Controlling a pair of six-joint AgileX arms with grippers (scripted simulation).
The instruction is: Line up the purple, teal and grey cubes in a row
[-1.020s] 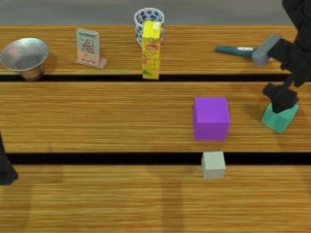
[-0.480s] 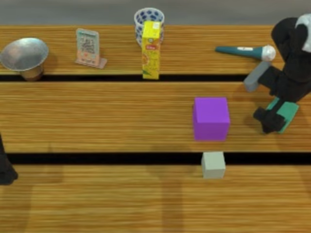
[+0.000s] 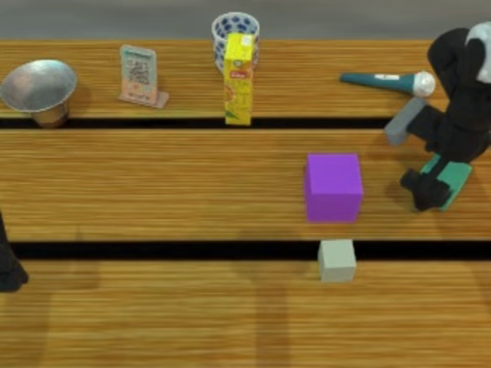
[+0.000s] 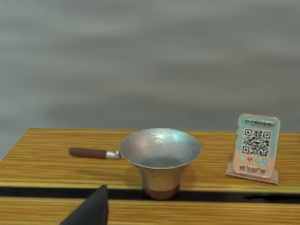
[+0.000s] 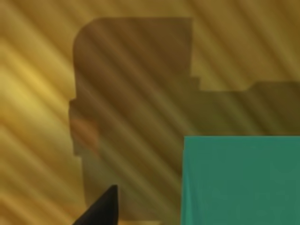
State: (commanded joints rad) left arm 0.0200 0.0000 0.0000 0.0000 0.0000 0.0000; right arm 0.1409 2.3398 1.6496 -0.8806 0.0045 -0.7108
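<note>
Since 1.0 s ago, lowered onto the teal cube [image 3: 453, 175] at the table's right side: right gripper [image 3: 430, 188], arm now swung down over the cube and hiding most of it; no visible shift across the last 0.5 s. Cannot tell whether the right fingers stand apart or clamped on the cube. From the right wrist view, only a flat teal face [image 5: 241, 180] filling one corner, 1 dark fingertip beside it, and a broad shadow on the wood.

Purple cube [image 3: 333, 186] resting on the middle plank, well left of the teal one. Grey cube [image 3: 337, 260] just below it, straddling the dark gap between the planks, near but apart from the purple one. Not yet in 1 row.

Along the far plank: metal saucepan [image 3: 37, 90] at the left, QR code stand [image 3: 140, 75], yellow juice carton [image 3: 238, 68] upright in front of a blue-patterned cup [image 3: 230, 25], and a teal-handled tool [image 3: 381, 80] near the right arm.

Left gripper [image 3: 9, 268] parked at the table's left edge, fingers not readable; saucepan [image 4: 159, 159] and QR stand [image 4: 255, 149] in its wrist view.
</note>
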